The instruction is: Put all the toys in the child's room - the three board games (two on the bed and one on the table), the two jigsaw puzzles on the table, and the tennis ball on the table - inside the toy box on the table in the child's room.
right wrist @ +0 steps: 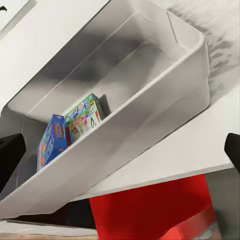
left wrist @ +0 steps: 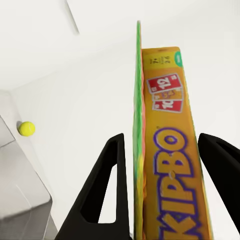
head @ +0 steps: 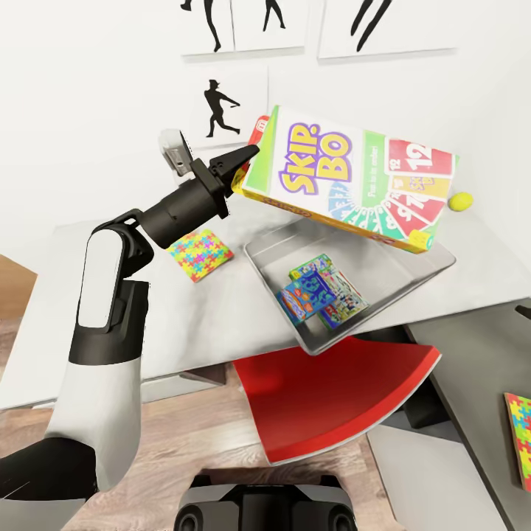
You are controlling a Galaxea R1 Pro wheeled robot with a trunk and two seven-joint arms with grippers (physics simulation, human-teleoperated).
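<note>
Hanging in the left jaws (head: 247, 158), which clamp its end, the board game (head: 346, 177) tilts above the toy box (head: 420, 276) on the desk (head: 221, 317), a tennis ball (head: 462, 201) beyond; right jaws (right wrist: 120, 150) stand apart.

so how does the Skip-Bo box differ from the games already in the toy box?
The Skip-Bo box is held in the air by the left hand, tilted above the toy box; the two smaller games lie on the toy box's floor. The Skip-Bo box looks much larger than either. It is mostly white and yellow with red cards; they are mainly blue and green. All are flat printed boxes.
</note>
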